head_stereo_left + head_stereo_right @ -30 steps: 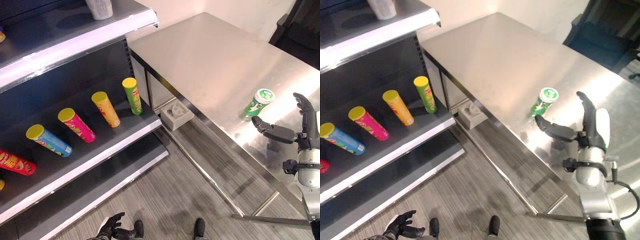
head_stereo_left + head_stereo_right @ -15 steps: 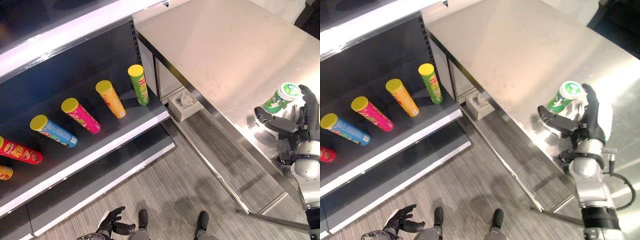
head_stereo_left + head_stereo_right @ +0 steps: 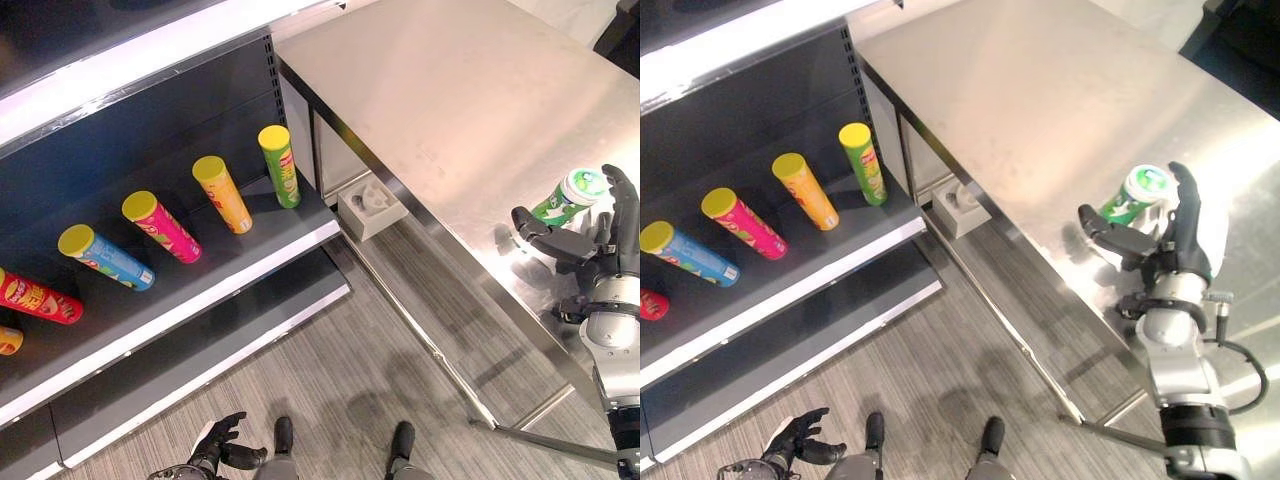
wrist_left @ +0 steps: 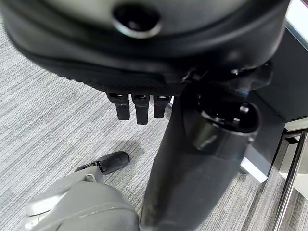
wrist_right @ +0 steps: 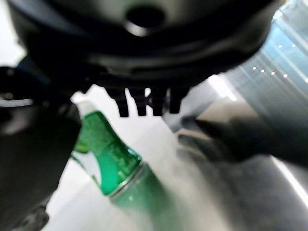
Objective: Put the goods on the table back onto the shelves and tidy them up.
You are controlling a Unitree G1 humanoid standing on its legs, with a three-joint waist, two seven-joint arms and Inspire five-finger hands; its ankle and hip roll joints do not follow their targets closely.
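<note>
Left hand [image 3: 215, 452]: hung low above the floor, fingers loosely spread, holding nothing.

Right hand [image 3: 1173, 240]: we found it at the near edge of the table [image 3: 450, 90], thumb on one side of the green can [image 3: 570, 196] and straight fingers on the other, not visibly closed round it.

Green can: stood on the table between thumb and fingers, long axis nearly upright, white lid up and leaning slightly away.

Handling note: we judged that the fingers should wrap round mid-body before any lift, keeping the can upright.

Shelf [image 3: 190, 262]: farther off, five tubes standing upright, caps up.
</note>
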